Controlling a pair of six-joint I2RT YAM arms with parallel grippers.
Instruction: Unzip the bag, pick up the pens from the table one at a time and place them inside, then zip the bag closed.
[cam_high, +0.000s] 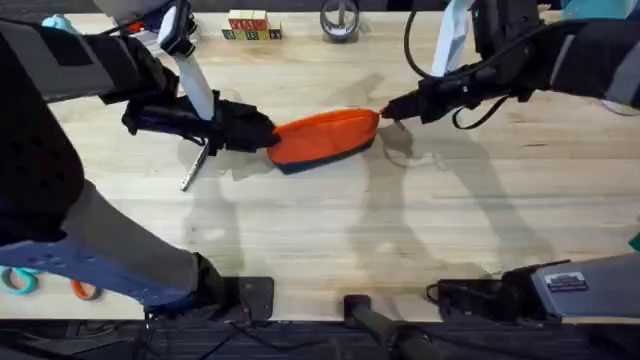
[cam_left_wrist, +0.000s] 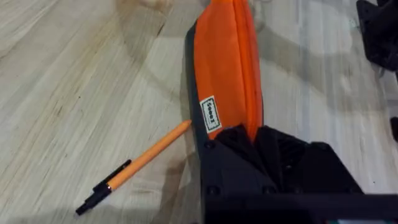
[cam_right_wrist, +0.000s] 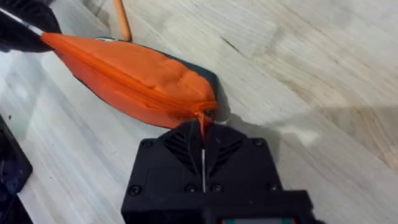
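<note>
Both jaws pinching opposite ends of bag (cam_high: 325, 137), zipper closed

From above the arm bases we look down and forward over the table (cam_high: 330, 230). Each wrist camera sits close and low at opposite ends of the orange pencil pouch (cam_high: 325, 135), which all three views share.

The bag (cam_high: 325, 137) lies on the table (cam_high: 330, 240) between both hands.

One bag (cam_high: 325, 135); two pens: orange (cam_left_wrist: 134, 166), silver (cam_high: 193, 168); two grippers: left (cam_high: 262, 135), right (cam_high: 385, 110); one table (cam_high: 330, 235).
</note>
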